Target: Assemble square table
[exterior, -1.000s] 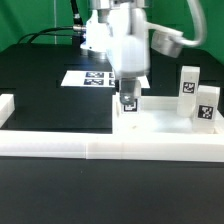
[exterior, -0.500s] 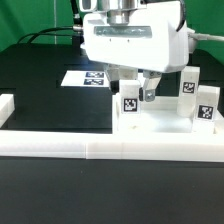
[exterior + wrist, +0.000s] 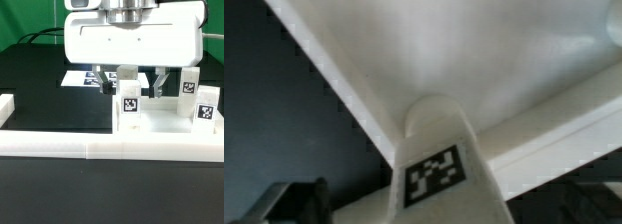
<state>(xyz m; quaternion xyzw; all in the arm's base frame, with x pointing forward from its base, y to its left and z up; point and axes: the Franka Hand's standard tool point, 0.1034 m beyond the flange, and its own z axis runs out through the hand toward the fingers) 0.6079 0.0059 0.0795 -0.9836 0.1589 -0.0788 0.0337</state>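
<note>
The white square tabletop slab [image 3: 155,126] lies just behind the front border wall. A white tagged leg [image 3: 129,98] stands upright on its near-left corner. My gripper [image 3: 134,86] hangs straddling the top of this leg, jaws open, with a gap between each finger and the leg. In the wrist view the leg [image 3: 439,150] rises between my dark fingertips [image 3: 295,205], with the slab [image 3: 491,50] behind it. Two more tagged legs [image 3: 188,84] [image 3: 206,107] stand at the exterior view's right. A fourth leg is visible behind the near-left one.
The long low white border wall [image 3: 110,148] runs along the front, with a short piece [image 3: 6,105] at the exterior view's left. The marker board [image 3: 82,77] lies on the black table behind the gripper. Cables hang at the back.
The hand has turned about its vertical axis from edge-on to broadside. Its fingers have stayed open, and the leg stays upright on the slab.
</note>
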